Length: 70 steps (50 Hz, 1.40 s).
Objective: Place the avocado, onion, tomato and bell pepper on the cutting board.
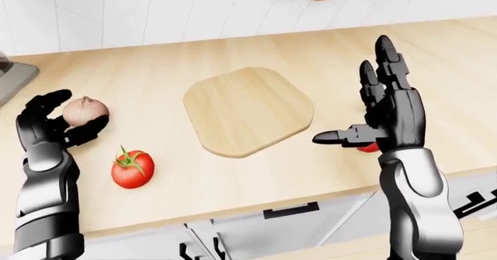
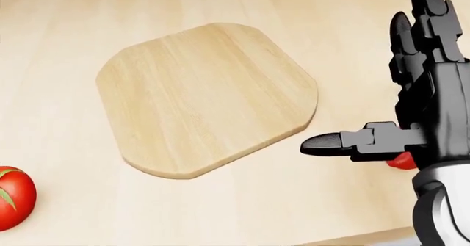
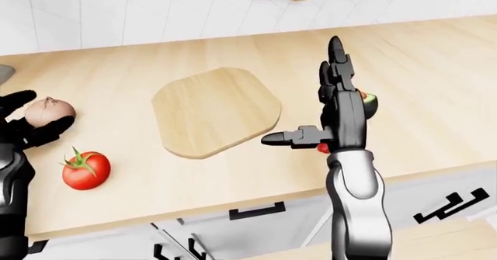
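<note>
The bare cutting board [image 1: 249, 111] sits mid-counter [image 1: 233, 172]. The left hand [image 1: 48, 126] cups the onion [image 1: 84, 111]; the tomato [image 1: 132, 168] lies nearby. The splayed right hand [image 1: 388, 111] screens a red vegetable [image 2: 401, 160].

The light is bright and even all over the wooden desk [image 1: 233, 172]. It is soft, with no glare and no shiny spots. Shadows are weak: only a thin dark line sits under the near edge of the cutting board [image 2: 205, 97] and a faint one under the tomato [image 1: 132, 168]. Everything looks sharp, with no blur and no bending at the edges.
</note>
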{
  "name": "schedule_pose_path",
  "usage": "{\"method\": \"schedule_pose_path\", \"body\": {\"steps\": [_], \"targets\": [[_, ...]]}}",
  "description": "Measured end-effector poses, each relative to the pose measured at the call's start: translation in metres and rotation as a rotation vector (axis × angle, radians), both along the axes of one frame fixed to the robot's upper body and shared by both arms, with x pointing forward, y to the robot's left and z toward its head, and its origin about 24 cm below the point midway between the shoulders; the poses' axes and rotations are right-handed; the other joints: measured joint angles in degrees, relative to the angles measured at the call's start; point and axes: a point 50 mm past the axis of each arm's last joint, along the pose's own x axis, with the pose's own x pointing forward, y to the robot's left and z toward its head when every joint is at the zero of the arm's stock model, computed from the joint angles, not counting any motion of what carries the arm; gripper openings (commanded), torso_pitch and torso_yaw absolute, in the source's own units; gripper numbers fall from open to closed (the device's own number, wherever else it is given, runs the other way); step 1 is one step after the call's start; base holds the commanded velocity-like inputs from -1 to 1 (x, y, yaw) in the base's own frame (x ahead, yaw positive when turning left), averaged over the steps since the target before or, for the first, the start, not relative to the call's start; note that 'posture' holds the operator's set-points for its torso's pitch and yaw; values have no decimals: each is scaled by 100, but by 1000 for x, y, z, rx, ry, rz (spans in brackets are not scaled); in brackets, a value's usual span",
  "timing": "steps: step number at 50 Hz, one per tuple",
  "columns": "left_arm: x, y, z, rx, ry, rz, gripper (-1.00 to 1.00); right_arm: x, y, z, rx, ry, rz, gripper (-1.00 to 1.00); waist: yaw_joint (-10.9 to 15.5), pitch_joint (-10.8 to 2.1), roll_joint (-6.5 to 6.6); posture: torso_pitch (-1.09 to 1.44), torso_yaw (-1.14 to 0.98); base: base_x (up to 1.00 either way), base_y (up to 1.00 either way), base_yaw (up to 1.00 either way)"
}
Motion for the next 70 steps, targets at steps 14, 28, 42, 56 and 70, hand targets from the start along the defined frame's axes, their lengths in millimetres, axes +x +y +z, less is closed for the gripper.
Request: {"method": "schedule_pose_path", "body": {"steps": [14,28,42,56,70], "targets": [[4,-5,7,45,13,-11,-55,-3,-1,-2,5,5,-5,100,-6,-4,7,0,0,0,0,0],[12,-23,45,117,-7,-57,-72,-4,-2,-5,9,7,-8,100,-6,15,-38,0,0,0,0,0],[19,-66,120,188,-118,-190,-79,-3,-2,-2,9,-1,-6,100,8,32,-64,0,0,0,0,0],[29,-128,154,223,-145,-446,-83,-3,5,-3,17,7,11,100,37,66,-113,0,0,0,0,0],[80,-213,152,217,-124,-719,-87,-7,5,3,13,-8,11,100,64,58,-219,0,0,0,0,0]]}}
